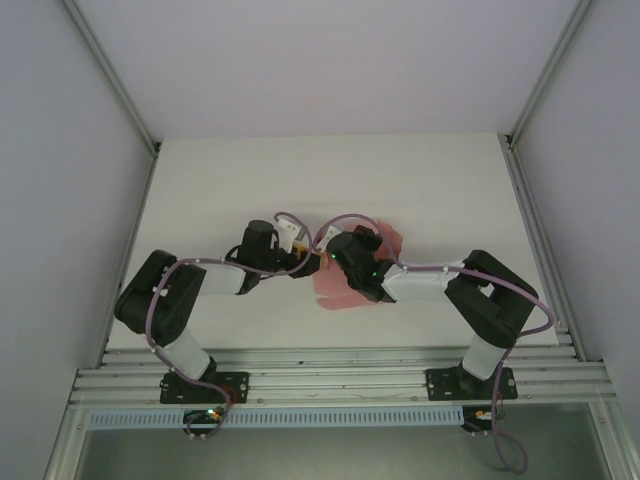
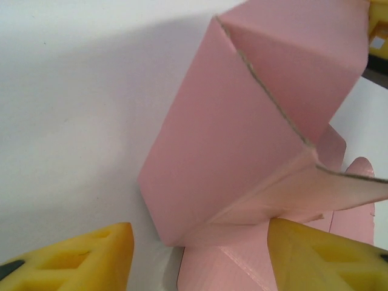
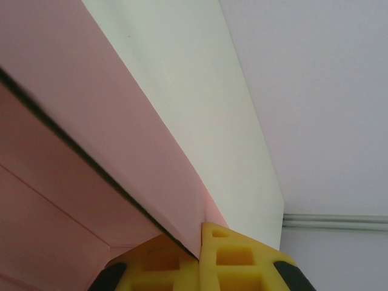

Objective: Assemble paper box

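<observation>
Paper box (image 1: 335,290) sits mid-table (image 1: 230,180) between my two wrists, part-folded: walls up, flaps loose. My right gripper (image 3: 191,239) is pinched tight on one raised wall edge. My left gripper (image 2: 200,233) stands apart, fingers straddling the low corner of a standing panel, not clamped.

Risks:
- The card is thin, so a hard pinch could crease or tear the wall.
- If left closes off-line, it may crush the corner or push the panel out of its fold.
- A pull from right could drag the whole box.

Contents: nothing visible inside, though most of the interior is hidden.
</observation>
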